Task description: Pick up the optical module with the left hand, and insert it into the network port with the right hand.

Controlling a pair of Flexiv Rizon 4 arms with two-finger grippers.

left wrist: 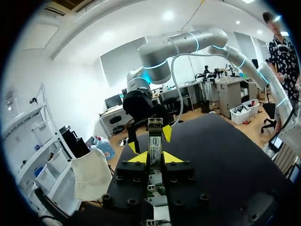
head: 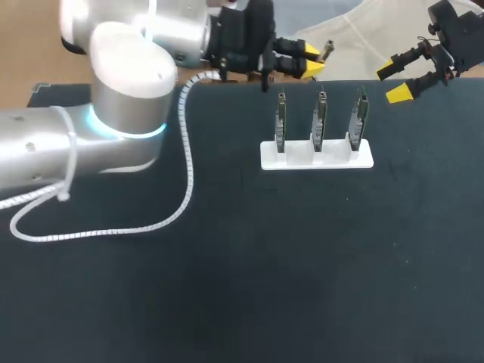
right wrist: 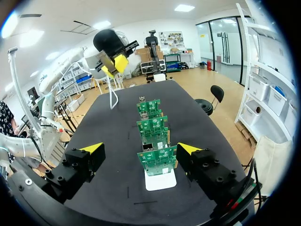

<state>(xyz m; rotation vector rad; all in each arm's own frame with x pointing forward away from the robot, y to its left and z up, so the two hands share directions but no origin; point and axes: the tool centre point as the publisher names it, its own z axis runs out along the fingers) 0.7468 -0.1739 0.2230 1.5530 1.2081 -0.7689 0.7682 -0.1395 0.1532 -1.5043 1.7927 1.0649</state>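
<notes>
Gripping optical module (left wrist: 154,141): left gripper (left wrist: 155,157) | right gripper (head: 395,81): fingers spread | black table (head: 242,272): white stand (head: 318,156), three boards (head: 321,117)

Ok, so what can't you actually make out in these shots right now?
Head view: the left claw hides most of the optical module; only its tip shows.
Head view: the three boards stand edge-on, their ports too small to find.
Right wrist view: the nearest board covers the lower parts of those behind.
Left wrist view: the module's rear end is held between the yellow fingertips.
</notes>
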